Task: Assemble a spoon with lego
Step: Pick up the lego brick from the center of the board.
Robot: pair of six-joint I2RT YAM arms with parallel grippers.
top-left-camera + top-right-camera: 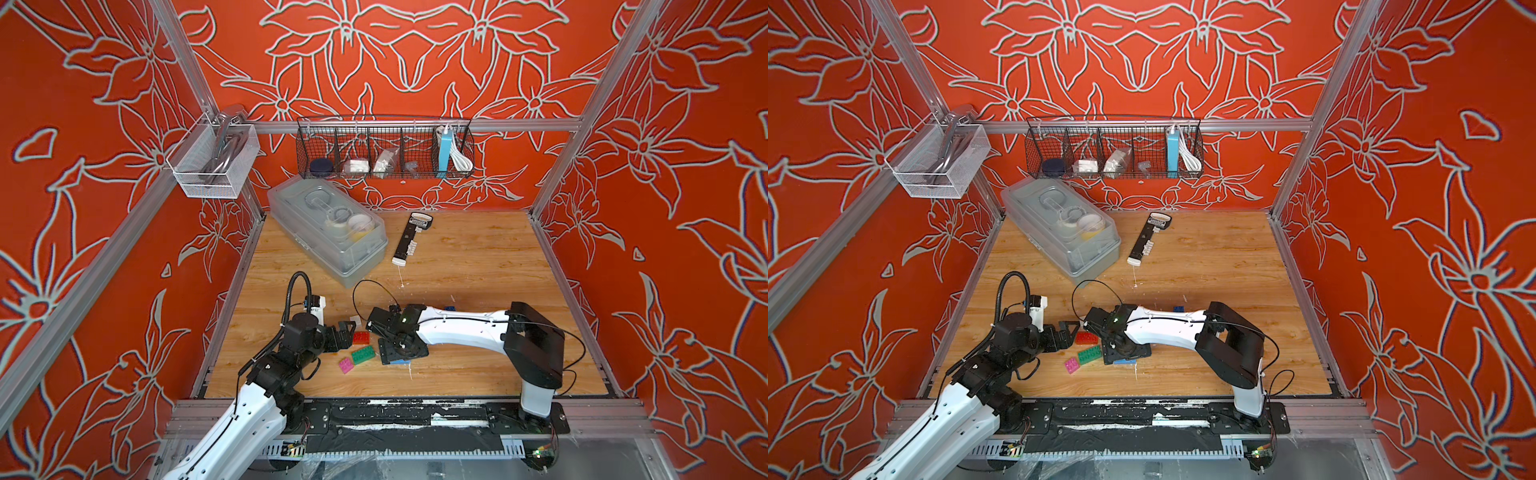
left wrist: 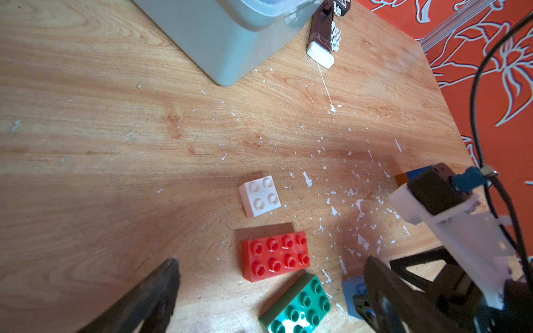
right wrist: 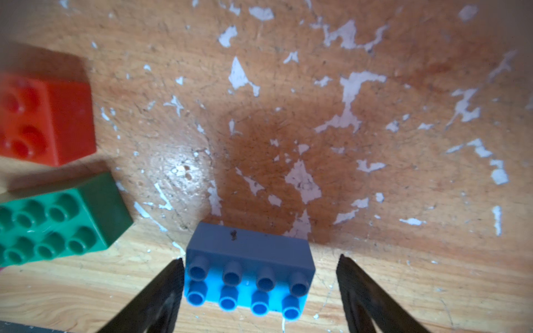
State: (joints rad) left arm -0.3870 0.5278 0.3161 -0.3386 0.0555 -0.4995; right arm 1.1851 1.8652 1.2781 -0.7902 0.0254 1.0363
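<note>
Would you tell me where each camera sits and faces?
Both top views: overhead at the front, facing down at the table; left arm, right arm show.
Left wrist: faces the red brick; open left end effector.
Right wrist: faces the light blue brick; open right end effector.
Both wrist views share the green brick.

Both top views: mounted high over the near edge, facing steeply down and rearward, covering the whole table from afar. Left wrist view: oblique, moderately near the tabletop. Right wrist view: very near, almost grazing it. Both wrist views share the red brick and green brick.
</note>
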